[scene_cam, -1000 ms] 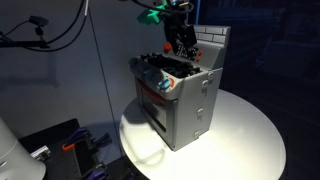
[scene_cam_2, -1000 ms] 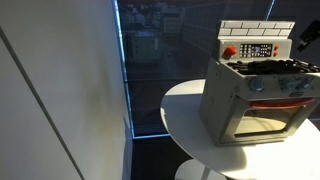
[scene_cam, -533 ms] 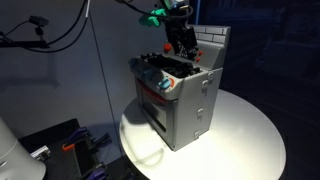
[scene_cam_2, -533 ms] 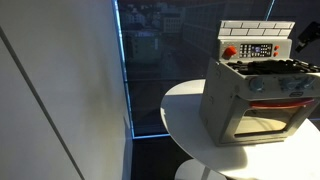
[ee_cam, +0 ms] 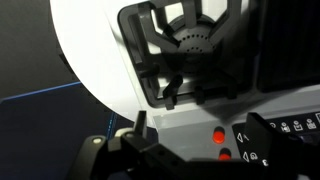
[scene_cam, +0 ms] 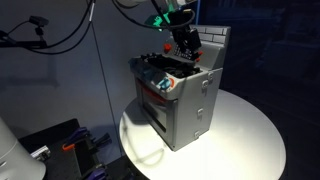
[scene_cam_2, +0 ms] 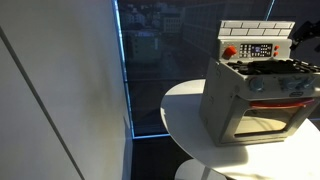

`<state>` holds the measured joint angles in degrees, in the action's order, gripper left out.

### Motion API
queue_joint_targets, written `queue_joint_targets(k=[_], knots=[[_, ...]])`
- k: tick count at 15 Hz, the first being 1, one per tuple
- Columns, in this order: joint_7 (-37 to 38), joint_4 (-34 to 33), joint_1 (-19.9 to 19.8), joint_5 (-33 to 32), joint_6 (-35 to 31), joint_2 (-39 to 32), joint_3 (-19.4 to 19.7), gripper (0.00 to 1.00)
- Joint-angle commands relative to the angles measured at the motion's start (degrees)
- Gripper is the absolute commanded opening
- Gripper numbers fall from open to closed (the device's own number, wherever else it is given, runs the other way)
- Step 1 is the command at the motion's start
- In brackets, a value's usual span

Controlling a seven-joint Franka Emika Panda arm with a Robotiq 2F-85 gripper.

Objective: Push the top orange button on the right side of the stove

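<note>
A grey toy stove [scene_cam: 185,100] stands on a round white table [scene_cam: 240,130]; it also shows in an exterior view [scene_cam_2: 255,95]. Its upright back panel [scene_cam_2: 255,45] carries a red-orange button [scene_cam_2: 229,52] and a dark keypad. In the wrist view two orange buttons [ee_cam: 218,136] [ee_cam: 224,155] glow on the grey panel beside the keypad [ee_cam: 285,130], below a black burner [ee_cam: 190,40]. My gripper [ee_cam: 200,125] hovers over the stove top close to the panel, its fingers apart, holding nothing. It shows in both exterior views [scene_cam: 184,40] [scene_cam_2: 298,38].
The stove's front has blue knobs and an oven door [scene_cam_2: 265,115]. A white wall [scene_cam_2: 60,90] and a dark window are to one side. Cables and equipment [scene_cam: 60,145] are by the table.
The gripper has shifted slightly along the stove top toward the back panel. The stove has not moved.
</note>
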<state>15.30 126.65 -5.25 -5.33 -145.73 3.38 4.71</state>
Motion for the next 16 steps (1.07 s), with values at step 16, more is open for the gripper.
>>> queue_joint_targets(k=[16], knots=[[10.5,-10.4,0.6,-5.7,-0.7,-9.5,1.4,1.00]])
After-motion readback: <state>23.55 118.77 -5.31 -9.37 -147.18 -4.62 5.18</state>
